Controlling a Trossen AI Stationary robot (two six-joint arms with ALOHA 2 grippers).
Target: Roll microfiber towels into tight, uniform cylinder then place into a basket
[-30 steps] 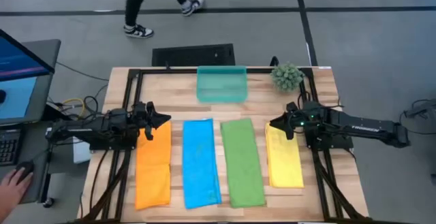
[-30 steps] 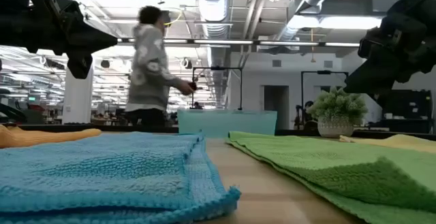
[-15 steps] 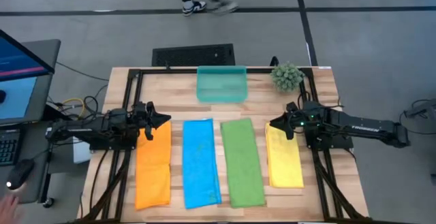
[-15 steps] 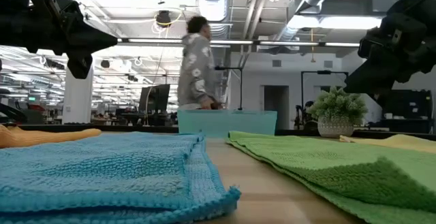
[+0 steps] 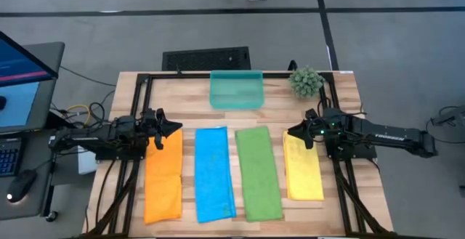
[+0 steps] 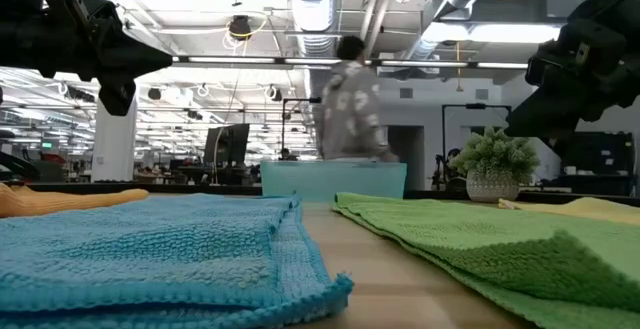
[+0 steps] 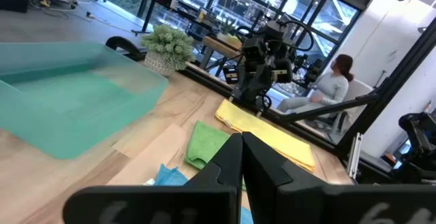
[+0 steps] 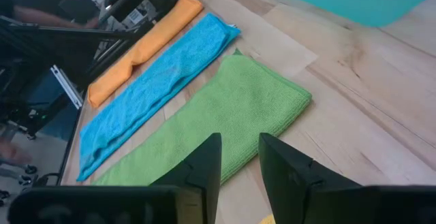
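Plain towels (image 5: 215, 173), no legible writing

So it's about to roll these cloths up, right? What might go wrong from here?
1. The four towels lie close side by side; rolling the orange towel might drag the blue towel along.
2. The basket is small, so loose rolls may not all fit.
3. The plant stands near the right gripper, which hovers over the yellow towel, and could get knocked on the way to the basket.
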